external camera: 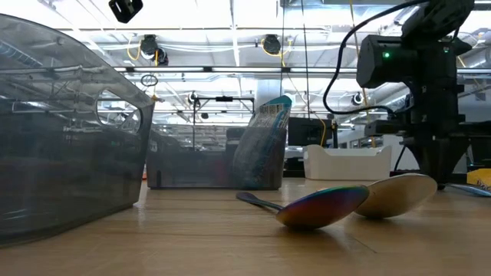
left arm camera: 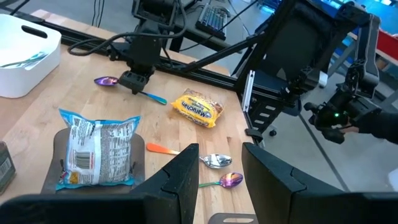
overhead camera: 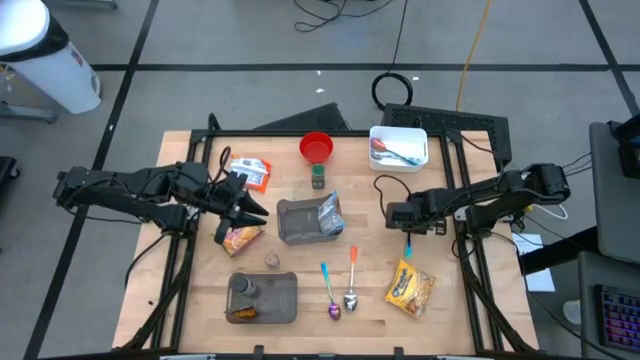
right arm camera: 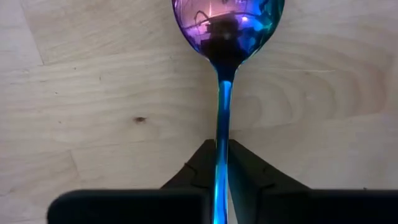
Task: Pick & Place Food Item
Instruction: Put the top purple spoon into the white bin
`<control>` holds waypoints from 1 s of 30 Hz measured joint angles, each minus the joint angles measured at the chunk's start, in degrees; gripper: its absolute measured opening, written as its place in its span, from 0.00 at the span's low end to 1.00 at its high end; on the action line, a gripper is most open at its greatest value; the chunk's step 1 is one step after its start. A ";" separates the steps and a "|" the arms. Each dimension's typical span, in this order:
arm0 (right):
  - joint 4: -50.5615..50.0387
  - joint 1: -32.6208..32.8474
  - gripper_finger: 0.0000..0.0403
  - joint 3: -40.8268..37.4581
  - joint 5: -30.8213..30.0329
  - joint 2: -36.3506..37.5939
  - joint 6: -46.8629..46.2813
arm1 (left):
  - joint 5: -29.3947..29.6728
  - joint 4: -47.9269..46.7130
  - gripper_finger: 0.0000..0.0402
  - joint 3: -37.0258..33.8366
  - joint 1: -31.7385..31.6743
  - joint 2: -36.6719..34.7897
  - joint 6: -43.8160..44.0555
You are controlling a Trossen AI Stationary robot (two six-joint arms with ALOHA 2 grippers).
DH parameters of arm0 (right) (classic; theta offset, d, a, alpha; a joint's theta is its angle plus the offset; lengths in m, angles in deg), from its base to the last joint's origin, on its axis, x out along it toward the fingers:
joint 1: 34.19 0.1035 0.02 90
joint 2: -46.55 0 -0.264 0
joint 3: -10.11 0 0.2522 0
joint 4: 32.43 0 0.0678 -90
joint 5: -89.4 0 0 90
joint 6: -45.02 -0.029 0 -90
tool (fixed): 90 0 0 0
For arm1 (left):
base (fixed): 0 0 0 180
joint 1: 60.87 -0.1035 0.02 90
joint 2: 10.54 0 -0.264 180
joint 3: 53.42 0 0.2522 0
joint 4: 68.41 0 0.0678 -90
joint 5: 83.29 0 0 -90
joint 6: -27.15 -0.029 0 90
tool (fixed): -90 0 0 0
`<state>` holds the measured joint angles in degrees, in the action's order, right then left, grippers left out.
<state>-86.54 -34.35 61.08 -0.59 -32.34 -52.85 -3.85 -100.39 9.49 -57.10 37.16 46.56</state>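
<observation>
My right gripper (overhead camera: 405,224) is at the table's right middle, pointing down, shut on a spoon with a blue handle (overhead camera: 407,248) and an iridescent purple bowl (right arm camera: 227,22). My left gripper (left arm camera: 221,177) is open and empty. In the high view (overhead camera: 250,210) it hovers at the left middle, high above an orange snack bag (overhead camera: 240,238) lying flat on the table. A blue-and-white chip bag (overhead camera: 327,212) leans in a grey tray (overhead camera: 295,222). A yellow snack bag (overhead camera: 410,288) lies near the front right, and a red-and-white packet (overhead camera: 250,172) lies far left. My right gripper pinches the spoon's blue handle (right arm camera: 219,155) between its two fingers, a short way behind the bowl. The fingers come from above and point down, across the handle. The spoon lies level at table height, its handle end (left arm camera: 155,98) sticking out toward the near edge. I cannot tell whether it rests on the wood.
Two more spoons (overhead camera: 340,290) lie at the front middle. A grey container (overhead camera: 265,297) stands at the front left. A red bowl (overhead camera: 316,147), a dark can (overhead camera: 317,178) and a white bin of utensils (overhead camera: 398,147) stand along the far side.
</observation>
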 joint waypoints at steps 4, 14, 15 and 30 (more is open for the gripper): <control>0.81 -0.26 0.04 -0.16 -1.43 2.11 2.36 | 0.00 0.00 0.32 0.00 0.00 0.00 0.19; 12.40 -0.16 0.02 -0.37 -20.19 16.50 10.17 | 0.44 1.75 0.32 0.00 -0.59 0.00 0.67; 14.57 0.16 0.02 -0.24 -22.15 18.02 11.84 | 0.57 1.98 0.32 0.00 -0.87 0.00 0.94; 39.60 1.64 0.02 -0.21 -24.18 32.06 44.81 | 10.38 27.96 0.32 0.09 -4.68 10.99 12.25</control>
<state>-46.94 -32.71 60.88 -24.78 -0.28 -8.04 6.53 -72.43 9.58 -61.78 48.15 58.80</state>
